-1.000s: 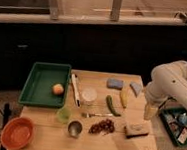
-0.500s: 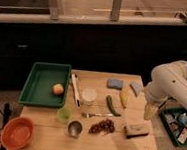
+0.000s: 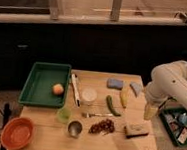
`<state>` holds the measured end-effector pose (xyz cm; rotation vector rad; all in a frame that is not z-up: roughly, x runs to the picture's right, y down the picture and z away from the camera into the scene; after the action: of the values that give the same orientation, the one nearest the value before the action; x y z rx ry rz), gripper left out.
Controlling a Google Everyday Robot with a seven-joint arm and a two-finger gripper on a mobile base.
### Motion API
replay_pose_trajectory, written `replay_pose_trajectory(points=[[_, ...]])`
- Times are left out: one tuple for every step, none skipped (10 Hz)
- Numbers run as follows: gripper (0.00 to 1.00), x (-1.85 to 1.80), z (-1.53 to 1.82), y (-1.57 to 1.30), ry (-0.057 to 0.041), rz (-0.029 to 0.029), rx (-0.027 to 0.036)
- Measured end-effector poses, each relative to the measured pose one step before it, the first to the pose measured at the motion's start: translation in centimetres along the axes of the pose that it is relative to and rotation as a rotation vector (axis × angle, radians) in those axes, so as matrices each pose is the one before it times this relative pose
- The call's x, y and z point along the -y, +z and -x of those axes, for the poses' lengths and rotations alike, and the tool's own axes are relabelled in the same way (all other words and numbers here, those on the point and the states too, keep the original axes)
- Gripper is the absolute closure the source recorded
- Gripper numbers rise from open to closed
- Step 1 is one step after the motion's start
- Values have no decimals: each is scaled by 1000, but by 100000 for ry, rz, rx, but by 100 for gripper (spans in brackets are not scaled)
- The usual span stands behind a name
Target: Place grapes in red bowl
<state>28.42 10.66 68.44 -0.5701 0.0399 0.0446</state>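
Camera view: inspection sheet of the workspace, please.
Surface: wooden table, crowded.
Job's things: grapes on the table, front centre; red bowl front left, empty.
Clutter: green tray holding an orange fruit; green cup; metal cup; banana; blue sponge.
Gripper: gripper open, hanging by the table's right edge, apart from the grapes.
Cables: a dark one at the robot's wrist.
Surroundings: dark cabinets behind; green bin at right.

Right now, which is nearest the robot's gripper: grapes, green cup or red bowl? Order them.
From the open gripper, at the table's right:
1. Grapes, front middle.
2. Green cup, further left.
3. Red bowl, far left.
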Motion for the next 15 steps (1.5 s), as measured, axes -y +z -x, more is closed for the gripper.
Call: replay_pose_trajectory(points=[[20, -1, 1, -2, -5, -3, -1], [20, -1, 0, 0, 3, 4, 0], [20, 1, 0, 0, 1, -4, 2], [20, -380, 174, 291, -1411, 13, -852], [20, -868, 632, 683, -2916, 98, -1299], [20, -604, 507, 587, -1667, 33, -588], [20, -451, 170, 502, -1277, 74, -905], [20, -69, 98, -43, -608, -82, -372], [20, -91, 124, 21, -657, 81, -359], [20, -149, 285, 92, -1274, 20, -498], [20, -359, 746, 422, -2537, 19, -667], [20, -269, 1090, 399, -2306, -36, -177], [20, -214, 1522, 558, -3379, -181, -348], [20, -291, 412, 269, -1725, 195, -550], [20, -357, 314, 375, -2072, 65, -609]])
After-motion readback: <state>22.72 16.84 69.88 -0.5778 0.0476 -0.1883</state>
